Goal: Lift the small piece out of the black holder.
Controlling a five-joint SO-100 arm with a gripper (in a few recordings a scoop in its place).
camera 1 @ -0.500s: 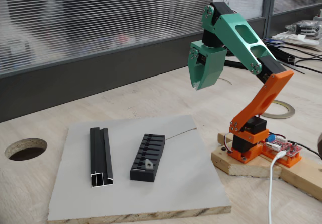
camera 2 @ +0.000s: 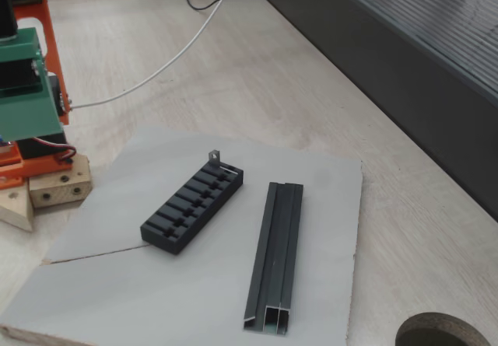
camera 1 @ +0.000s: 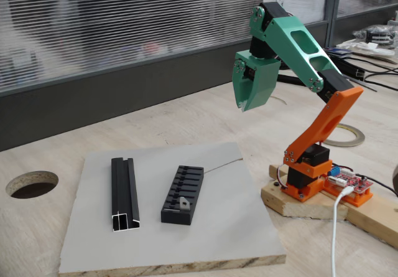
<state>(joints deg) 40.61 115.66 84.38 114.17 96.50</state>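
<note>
Holder (camera 1: 183, 195), black and slotted, lies flat on the grey board (camera 1: 224, 227), so the small piece (camera 1: 184, 198) stands upright in an end slot, bent end exposed for pinching. Gripper (camera 1: 244, 106) hangs high, well apart from holder; jaws look closed on nothing. Another fixed view profiles the tab (camera 2: 215, 158) above the holder's top; rail (camera 2: 274, 254) lies beside.

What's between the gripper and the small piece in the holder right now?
Nothing visible. The gripper hangs high over bare table; the small piece sits exposed at the black holder's end. The rail lies off to the side.
</note>
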